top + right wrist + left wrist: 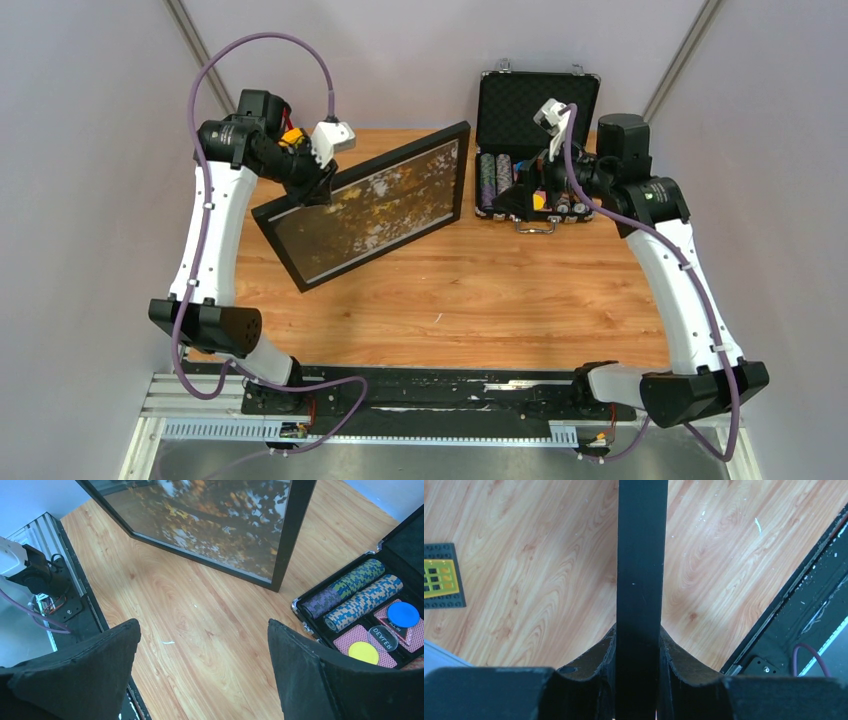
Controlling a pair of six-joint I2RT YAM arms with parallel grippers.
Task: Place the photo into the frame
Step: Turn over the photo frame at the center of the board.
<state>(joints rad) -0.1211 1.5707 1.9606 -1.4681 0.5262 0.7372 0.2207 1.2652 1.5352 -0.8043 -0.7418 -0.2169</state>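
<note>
Sitting just right of the frame (641,580), an open chip case (520,100).

- One black-railed frame (290,535)
- One photo (375,205) of autumn foliage
- One open chip case (540,95)
- At least two rows of chips (362,602)
- One blue disc (403,614), one yellow disc (363,652), one dealer button (383,637)
- Two robot arms (210,230)
- One tabletop (480,290)

The right gripper (202,625) hung over the wooden table (200,650), its black fingers spread wide with nothing between them. Beyond it, the black-railed frame (296,530) showed the photo (215,525) inside. To the right, an open chip case (300,606) held rows of chips (360,592).
</note>
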